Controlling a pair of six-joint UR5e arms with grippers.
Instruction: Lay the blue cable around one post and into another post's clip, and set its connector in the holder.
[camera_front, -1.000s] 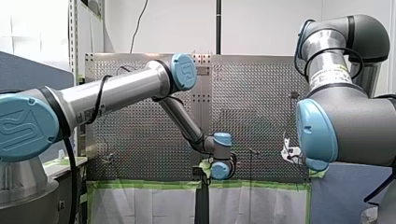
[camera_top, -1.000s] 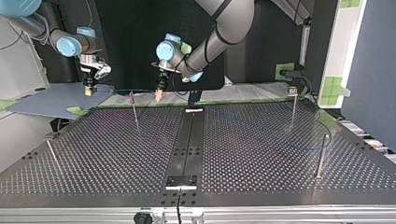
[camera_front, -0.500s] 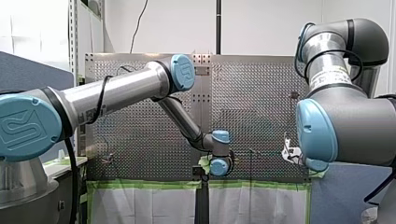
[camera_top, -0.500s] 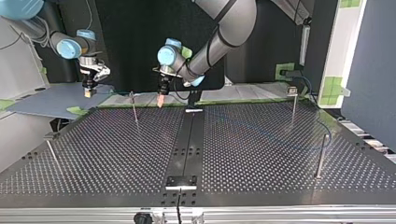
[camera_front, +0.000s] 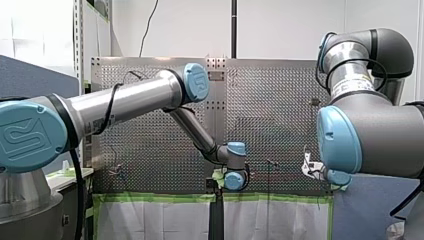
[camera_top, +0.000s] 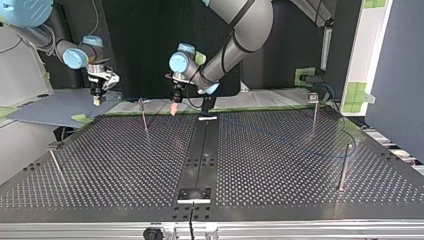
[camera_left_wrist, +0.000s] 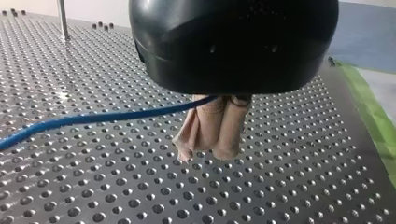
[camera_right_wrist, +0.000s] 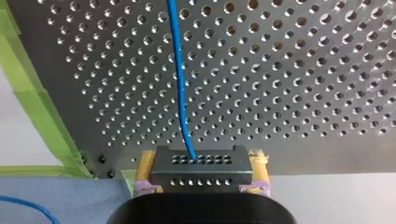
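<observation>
Left gripper (camera_left_wrist: 208, 149): beige pads pressed together on the blue cable (camera_left_wrist: 93, 116), low over the table (camera_left_wrist: 140, 200) near the middle of its far edge in the top view. Right gripper (camera_right_wrist: 201, 156): yellow pads clamped on the connector (camera_right_wrist: 196, 169), just off that far edge toward the top view's left corner. The cable spans the two, passing a post (camera_top: 144, 117); which side it passes, cannot tell. Advice: keep tension light, stay low, sweep round the post without bending it, no slip through the pads. Count: 1 cable, 1 connector, 4 posts, 2 grippers, 2 small brackets (camera_top: 195, 193) on the centre strip.
</observation>
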